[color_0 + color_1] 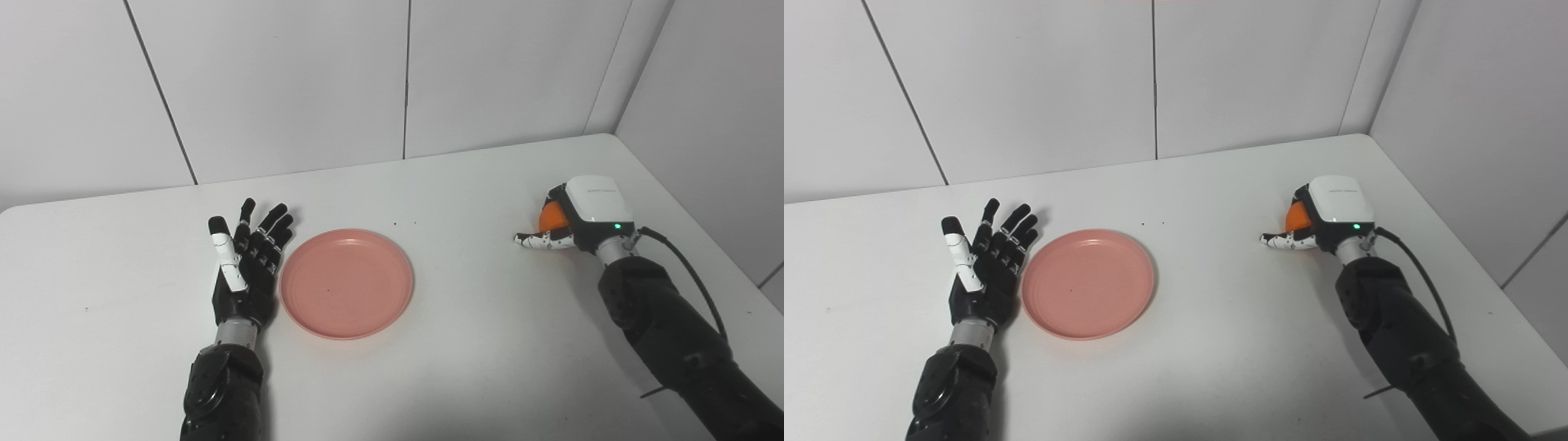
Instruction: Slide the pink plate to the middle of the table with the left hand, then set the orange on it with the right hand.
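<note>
The pink plate [346, 283] lies flat near the middle of the white table [465, 343]. My left hand [245, 263] rests open just left of the plate's rim, palm up and fingers spread, holding nothing. At the right side of the table my right hand [582, 214] is cupped over the orange [551, 217]. Its fingers curl over the top of the fruit and the thumb lies along its near side. Only a small part of the orange shows, and it sits at table level.
White wall panels [404, 79] close off the table at the back and on the right. A black cable [692, 269] trails from my right wrist along the forearm. The table's right edge runs close to the right arm.
</note>
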Robot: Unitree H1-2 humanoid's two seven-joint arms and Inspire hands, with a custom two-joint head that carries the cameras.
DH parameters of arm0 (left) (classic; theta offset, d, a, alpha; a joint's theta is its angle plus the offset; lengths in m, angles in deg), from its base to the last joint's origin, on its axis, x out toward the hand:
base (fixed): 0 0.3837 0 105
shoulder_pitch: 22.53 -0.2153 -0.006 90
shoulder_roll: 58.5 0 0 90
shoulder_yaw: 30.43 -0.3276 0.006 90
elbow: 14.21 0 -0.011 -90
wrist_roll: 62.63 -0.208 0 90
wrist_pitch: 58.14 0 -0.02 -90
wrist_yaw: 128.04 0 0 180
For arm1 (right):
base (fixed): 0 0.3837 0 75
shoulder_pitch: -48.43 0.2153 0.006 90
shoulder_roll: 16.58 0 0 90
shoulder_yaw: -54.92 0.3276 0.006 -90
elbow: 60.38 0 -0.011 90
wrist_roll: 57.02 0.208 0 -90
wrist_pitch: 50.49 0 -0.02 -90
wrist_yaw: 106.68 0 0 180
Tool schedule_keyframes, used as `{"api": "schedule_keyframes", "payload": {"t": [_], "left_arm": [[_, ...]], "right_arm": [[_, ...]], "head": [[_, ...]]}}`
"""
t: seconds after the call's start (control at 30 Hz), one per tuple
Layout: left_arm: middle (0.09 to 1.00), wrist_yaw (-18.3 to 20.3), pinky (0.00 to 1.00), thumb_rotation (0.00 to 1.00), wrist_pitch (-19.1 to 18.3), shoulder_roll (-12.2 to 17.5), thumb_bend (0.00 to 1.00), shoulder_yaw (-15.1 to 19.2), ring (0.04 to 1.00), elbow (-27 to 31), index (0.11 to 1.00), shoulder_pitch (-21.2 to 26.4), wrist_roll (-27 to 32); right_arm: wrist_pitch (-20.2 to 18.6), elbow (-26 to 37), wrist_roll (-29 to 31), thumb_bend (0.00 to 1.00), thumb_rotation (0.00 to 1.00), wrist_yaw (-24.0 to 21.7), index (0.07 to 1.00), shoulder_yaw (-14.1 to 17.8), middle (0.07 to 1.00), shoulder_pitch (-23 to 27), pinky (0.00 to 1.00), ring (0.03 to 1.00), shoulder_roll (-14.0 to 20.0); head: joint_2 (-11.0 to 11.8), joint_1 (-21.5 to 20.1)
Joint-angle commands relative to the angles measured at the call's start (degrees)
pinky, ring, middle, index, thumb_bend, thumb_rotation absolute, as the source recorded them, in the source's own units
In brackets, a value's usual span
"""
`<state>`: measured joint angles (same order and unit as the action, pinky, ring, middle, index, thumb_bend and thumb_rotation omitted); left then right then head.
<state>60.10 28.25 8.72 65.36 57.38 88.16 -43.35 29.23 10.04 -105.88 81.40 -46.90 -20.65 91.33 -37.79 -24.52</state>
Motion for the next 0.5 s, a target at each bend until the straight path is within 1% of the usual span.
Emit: {"api": "schedule_keyframes", "payload": {"t": [0.0, 0.17, 0.23, 0.37, 0.47], "left_arm": [[0.814, -1.93, 0.91, 1.0, -4.46, -0.24, 0.99, -0.04, 0.844, -1.41, 1.0, -2.17, -0.34], [0.808, -2.01, 0.91, 1.0, -4.53, -0.28, 0.98, 0.0, 0.843, -1.38, 1.0, -2.09, -0.25], [0.807, -2.04, 0.91, 1.0, -4.64, -0.24, 0.99, -0.01, 0.843, -1.31, 1.0, -2.1, -0.27], [0.806, -1.95, 0.91, 1.0, -4.74, -0.23, 1.0, 0.0, 0.845, -1.29, 1.0, -2.07, -0.17], [0.804, -2.17, 0.91, 1.0, -5.01, -0.45, 0.99, 0.02, 0.841, -1.02, 1.0, -2.09, -0.09]], "right_arm": [[-0.3, -1.12, -0.67, 0.62, 0.37, -1.04, 0.227, -1.22, 0.195, -1.25, 0.08, 0.137, 0.85], [0.86, -1.18, 0.93, 0.61, 0.36, -0.82, 0.23, -1.16, 0.199, -1.36, 0.09, 0.142, 1.02], [1.32, -1.12, 1.61, 0.61, 0.34, -0.58, 0.232, -1.04, 0.198, -1.32, 0.09, 0.143, 1.08], [1.02, 0.2, 2.27, 0.61, 0.36, -0.9, 0.235, -0.89, 0.195, -1.19, 0.09, 0.143, 1.33], [1.99, 0.9, 3.81, 0.63, 0.32, -0.31, 0.229, -0.26, 0.19, -1.04, 0.09, 0.138, 1.35]], "head": [[0.02, 0.03], [-0.09, 0.0], [-0.09, 0.0], [-0.09, 0.0], [-0.19, 0.33]]}}
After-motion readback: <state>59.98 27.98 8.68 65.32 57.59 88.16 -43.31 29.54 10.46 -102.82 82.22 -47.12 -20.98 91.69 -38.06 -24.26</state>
